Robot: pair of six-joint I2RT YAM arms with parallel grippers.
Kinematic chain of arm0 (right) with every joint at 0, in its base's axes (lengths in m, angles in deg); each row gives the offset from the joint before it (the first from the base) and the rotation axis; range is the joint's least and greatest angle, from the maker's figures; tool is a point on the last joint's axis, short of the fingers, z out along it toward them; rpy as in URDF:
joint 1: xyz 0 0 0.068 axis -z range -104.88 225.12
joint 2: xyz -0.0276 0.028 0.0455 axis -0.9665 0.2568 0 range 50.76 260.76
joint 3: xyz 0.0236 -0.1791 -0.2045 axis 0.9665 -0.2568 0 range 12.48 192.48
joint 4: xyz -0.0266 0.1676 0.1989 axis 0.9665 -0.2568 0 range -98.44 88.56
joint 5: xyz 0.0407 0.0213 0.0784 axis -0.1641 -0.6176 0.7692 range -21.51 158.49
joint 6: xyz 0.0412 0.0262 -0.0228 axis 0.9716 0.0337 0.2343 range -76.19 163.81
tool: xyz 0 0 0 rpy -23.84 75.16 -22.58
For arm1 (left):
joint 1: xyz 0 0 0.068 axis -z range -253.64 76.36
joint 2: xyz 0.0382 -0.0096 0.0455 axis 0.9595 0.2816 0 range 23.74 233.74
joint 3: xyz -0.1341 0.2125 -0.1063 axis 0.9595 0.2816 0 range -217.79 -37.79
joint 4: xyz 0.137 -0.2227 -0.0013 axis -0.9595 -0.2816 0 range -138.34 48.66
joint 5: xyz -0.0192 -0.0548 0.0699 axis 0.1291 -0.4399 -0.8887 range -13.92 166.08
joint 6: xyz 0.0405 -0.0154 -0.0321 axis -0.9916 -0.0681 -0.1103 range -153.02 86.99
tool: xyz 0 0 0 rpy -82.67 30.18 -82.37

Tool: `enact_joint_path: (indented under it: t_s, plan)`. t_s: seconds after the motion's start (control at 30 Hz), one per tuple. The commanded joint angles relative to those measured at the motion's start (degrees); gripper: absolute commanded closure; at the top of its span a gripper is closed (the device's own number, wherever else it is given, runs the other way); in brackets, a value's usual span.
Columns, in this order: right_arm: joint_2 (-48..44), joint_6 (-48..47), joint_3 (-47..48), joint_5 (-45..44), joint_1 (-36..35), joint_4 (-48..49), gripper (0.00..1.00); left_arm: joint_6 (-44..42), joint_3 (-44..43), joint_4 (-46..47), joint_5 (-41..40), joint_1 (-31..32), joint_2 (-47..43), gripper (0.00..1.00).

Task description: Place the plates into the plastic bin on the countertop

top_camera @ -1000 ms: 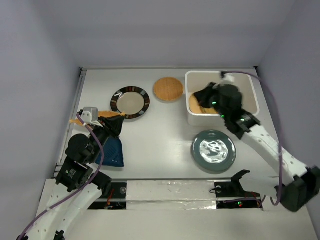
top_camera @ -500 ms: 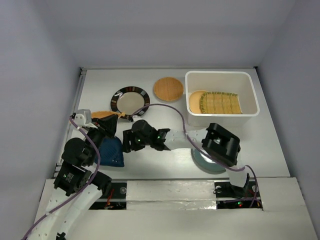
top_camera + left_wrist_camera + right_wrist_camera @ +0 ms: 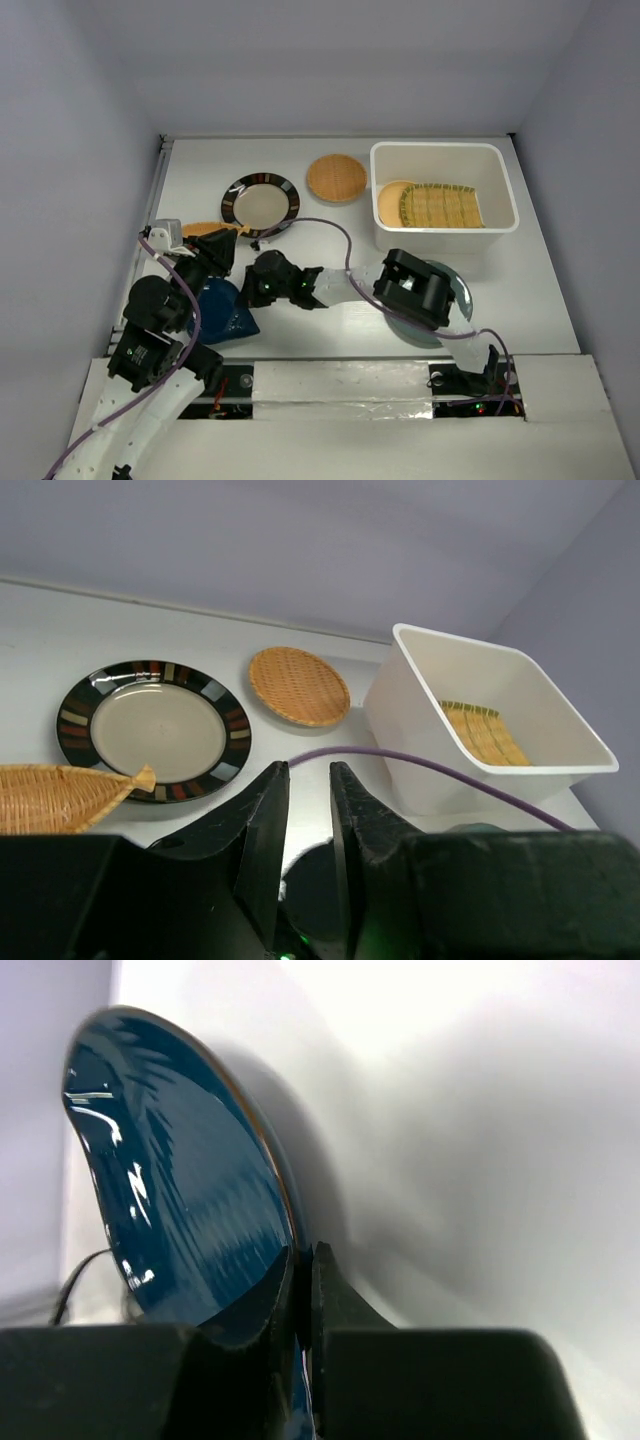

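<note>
My right gripper (image 3: 303,1250) is shut on the rim of the blue leaf-shaped dish (image 3: 180,1180), which stands tilted up off the countertop (image 3: 330,230). From above, that gripper (image 3: 250,295) reaches far left to the blue dish (image 3: 222,312). My left gripper (image 3: 305,768) hovers beside it, its jaws a narrow gap apart and holding nothing. The plastic bin (image 3: 500,185) holds an orange-yellow plate (image 3: 388,205) and the yellow-green slatted plate (image 3: 440,205). On the countertop lie the black-rimmed plate (image 3: 260,204), the woven tan plate (image 3: 337,177) and the orange leaf dish (image 3: 200,230). The teal plate (image 3: 461,290) is mostly under my right arm.
My right arm's purple cable (image 3: 330,232) loops across the middle of the countertop. Pale walls close in the left, back and right sides. The left arm's base and links (image 3: 155,340) crowd the near left corner beside the blue dish.
My right arm left the bin, swung across to the left and shut on the blue dish, tipping its edge up. The slatted plate now lies in the bin. My left gripper barely moved.
</note>
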Motion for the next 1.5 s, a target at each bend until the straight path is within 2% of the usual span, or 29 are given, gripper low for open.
enact_joint_path:
  t_s: [0.0,0.1,0.13,0.17,0.2,0.27,0.3,0.33,0.4,0.47,0.53,0.7,0.83,1.07,1.33,1.43,1.47]
  plan:
    - [-7.65,0.21,-8.0,-4.61,-0.67,3.46,1.0,-0.06,-2.24,1.97,-0.86,-0.28,-0.24,0.79]
    - [-24.57,-4.07,-14.52,-14.06,-0.67,-0.38,1.0,0.38,-2.5,1.18,-3.32,-0.28,-1.29,0.78]
    - [-24.64,-5.14,-15.85,-16.37,0.29,-1.53,1.0,0.46,-2.5,1.0,-3.85,-0.8,-1.64,0.78]
    - [-31.86,-6.45,-17.0,-18.31,1.26,-2.85,1.0,0.64,-2.5,0.91,-4.29,-0.81,-2.17,0.78]
    - [-35.24,-7.42,-18.05,-20.15,2.57,-4.17,1.0,0.73,-2.5,0.83,-4.73,-0.81,-2.44,0.77]
    - [-41.31,-9.8,-20.69,-22.8,9.15,-9.0,1.0,0.82,-2.59,0.82,-4.65,-0.81,-2.7,0.77]
    - [-47.43,-10.59,-21.83,-23.24,11.87,-9.71,1.0,0.73,-2.42,1.0,-4.39,-0.81,-2.7,0.77]
    - [-50.36,-12.16,-23.32,-24.03,17.99,-10.33,1.0,0.73,-2.41,1.17,-3.69,-0.81,-2.79,0.77]
    - [-57.99,-13.75,-25.97,-24.04,24.7,-12.26,1.0,0.73,-2.33,1.09,-3.33,-0.81,-3.14,0.76]
    - [-62.06,-16.39,-26.58,-23.6,33.38,-16.04,1.0,0.73,-2.24,1.26,-3.33,-0.81,-3.32,0.76]
    - [-65.85,-18.32,-26.33,-22.2,38.94,-18.84,1.0,0.73,-2.33,1.18,-3.41,-0.81,-3.4,0.75]
    - [-64.99,-21.4,-24.04,-17.19,54.32,-22.81,1.0,0.73,-2.33,1.18,-3.68,-0.81,-3.58,0.75]
    - [-59.63,-25.09,-23.07,-12.36,59.7,-22.47,1.0,0.73,-2.33,1.18,-3.59,-0.81,-3.32,0.75]
    - [-52.86,-27.38,-21.85,-7.61,62.96,-20.62,1.0,0.64,-2.33,1.18,-3.77,-0.81,-2.88,0.75]
    - [-41.18,-25.9,-20.87,-5.14,62.97,-21.06,0.98,0.55,-2.33,1.09,-4.03,-0.81,-2.44,0.75]
    - [-42.29,-24.49,-22.18,-5.93,62.97,-19.48,0.85,0.47,-2.41,1.09,-4.03,-0.81,-2.35,0.75]
    - [-43.09,-24.22,-22.45,-7.67,62.97,-19.39,0.7,0.55,-2.41,1.18,-4.03,-0.81,-2.26,0.75]
